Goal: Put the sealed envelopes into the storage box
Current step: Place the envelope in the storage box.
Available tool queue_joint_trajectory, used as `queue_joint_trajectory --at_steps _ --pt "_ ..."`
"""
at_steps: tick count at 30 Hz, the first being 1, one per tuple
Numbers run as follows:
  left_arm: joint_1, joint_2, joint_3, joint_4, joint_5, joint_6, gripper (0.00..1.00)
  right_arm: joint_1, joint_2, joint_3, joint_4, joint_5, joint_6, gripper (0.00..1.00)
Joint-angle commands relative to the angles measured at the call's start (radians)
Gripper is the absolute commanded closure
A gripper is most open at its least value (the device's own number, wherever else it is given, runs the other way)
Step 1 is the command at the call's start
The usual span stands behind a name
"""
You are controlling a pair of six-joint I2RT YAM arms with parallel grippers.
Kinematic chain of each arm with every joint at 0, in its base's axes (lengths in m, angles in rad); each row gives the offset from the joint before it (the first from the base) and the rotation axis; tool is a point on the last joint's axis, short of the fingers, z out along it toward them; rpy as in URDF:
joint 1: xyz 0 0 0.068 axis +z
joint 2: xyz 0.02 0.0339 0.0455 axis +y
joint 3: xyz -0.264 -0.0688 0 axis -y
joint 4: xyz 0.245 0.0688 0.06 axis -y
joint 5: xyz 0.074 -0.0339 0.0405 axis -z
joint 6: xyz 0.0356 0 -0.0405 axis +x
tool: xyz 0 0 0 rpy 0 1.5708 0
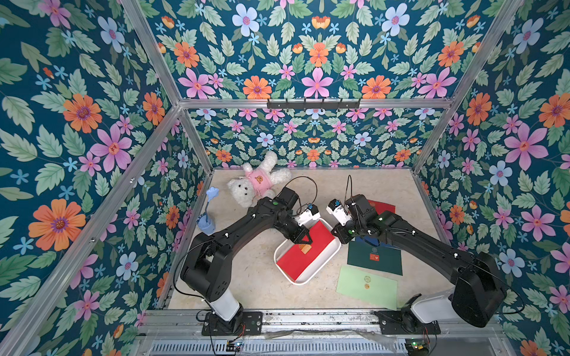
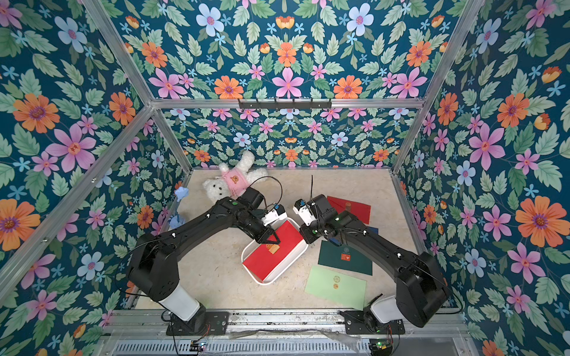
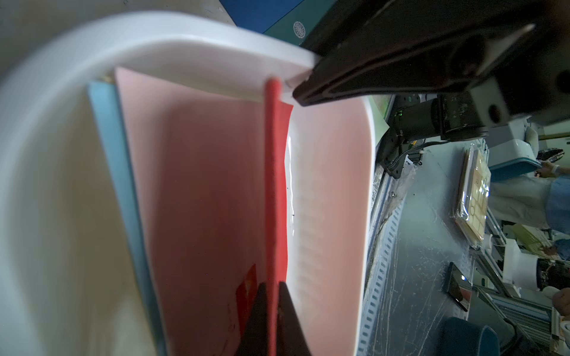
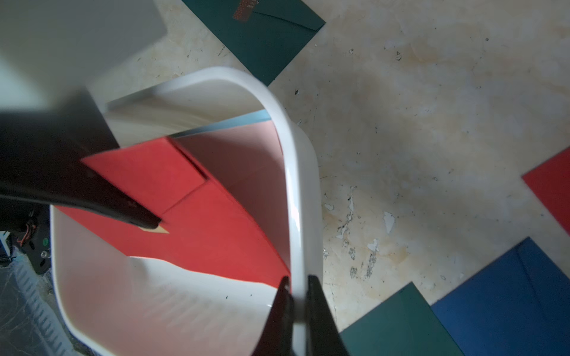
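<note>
In both top views the white storage box (image 1: 296, 282) sits mid-table with a red envelope (image 1: 311, 251) slanting into it. My left gripper (image 1: 303, 239) is shut on that envelope's upper edge; the left wrist view shows the red envelope (image 3: 273, 185) edge-on between the fingertips (image 3: 287, 308). A pink envelope (image 3: 200, 185) and a light blue envelope (image 3: 117, 154) lie inside beneath it. My right gripper (image 4: 297, 283) is shut on the box rim (image 4: 296, 185). On the table lie a dark green envelope (image 1: 374, 257), a light green envelope (image 1: 367, 286), a navy envelope (image 4: 509, 302) and another red envelope (image 1: 381, 206).
A white teddy bear (image 1: 256, 185) in a pink shirt lies at the back left. A small blue cup with a flower (image 1: 206, 223) stands by the left wall. Floral walls and a metal frame close in the table; both arm bases sit on the front rail.
</note>
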Motion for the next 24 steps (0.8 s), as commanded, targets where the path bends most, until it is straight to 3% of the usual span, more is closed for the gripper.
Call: queue_joint_trajectory --at_steps 1,7,16,24 --pt "-0.007 0.005 -0.002 0.007 0.015 -0.006 0.94 0.002 -0.006 0.005 0.032 -0.024 0.011 1.0" --pt "-0.017 0.009 0.0 0.003 0.002 -0.008 0.91 0.003 -0.005 0.002 0.031 -0.024 0.012 1.0" --pt "-0.014 -0.01 0.098 -0.028 -0.169 -0.027 0.63 0.003 -0.006 -0.019 0.033 -0.021 0.015 1.0" --pt "0.024 -0.026 0.171 -0.046 -0.253 -0.048 0.61 0.002 -0.022 -0.048 0.067 0.007 0.046 1.0"
